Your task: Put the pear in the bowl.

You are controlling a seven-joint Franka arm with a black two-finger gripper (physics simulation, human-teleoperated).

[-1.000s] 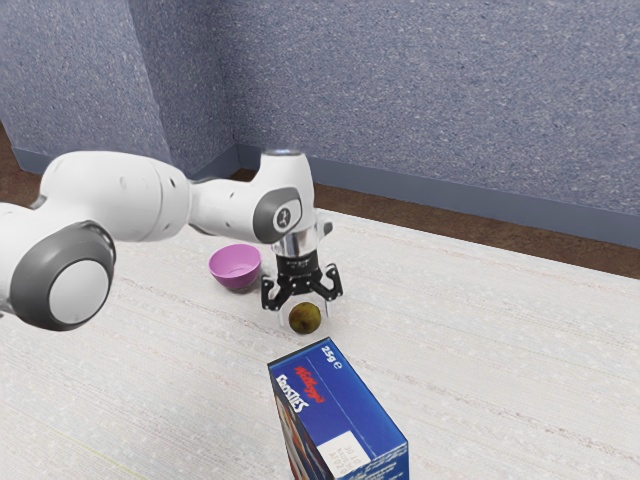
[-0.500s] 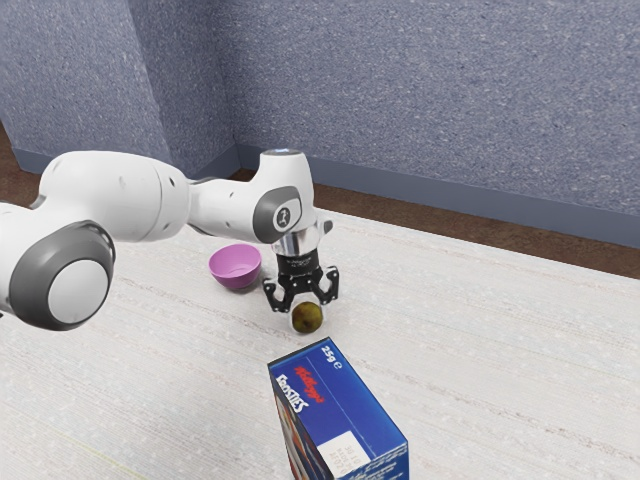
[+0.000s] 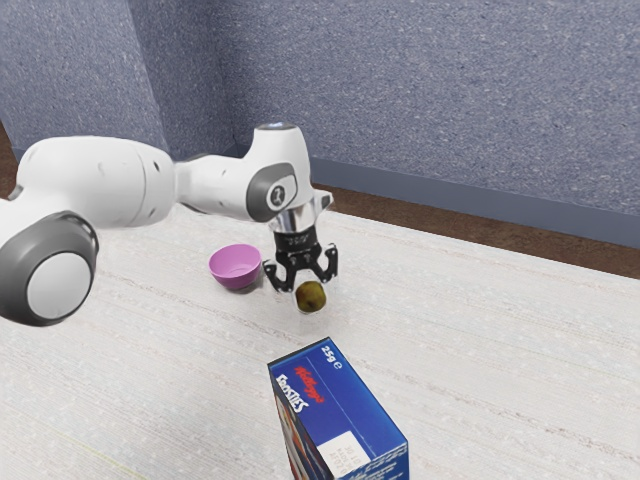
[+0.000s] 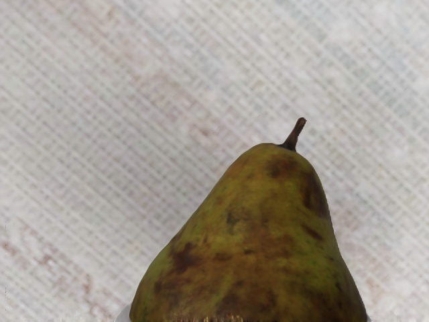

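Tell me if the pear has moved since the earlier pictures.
Yes: in the exterior view, the pear has moved up, farther from the blue box.

Compared with before, the pear (image 3: 312,297) is raised higher by the gripper (image 3: 309,288), its fingers drawn closer together.

I count one pear (image 3: 311,296), with one stem (image 4: 293,136) on it. There is one bowl (image 3: 236,268), a single pink one, on the side of the box toward the table's far edge, the edge that runs along the wall (image 3: 430,90). Boxes come to one as well: the blue one (image 3: 350,405), farther from that edge than the bowl. That makes three loose things in all, each the only one of its kind. Besides those I see one table (image 3: 500,350), one robot arm (image 3: 215,185) and one tool (image 3: 309,290) at its end.
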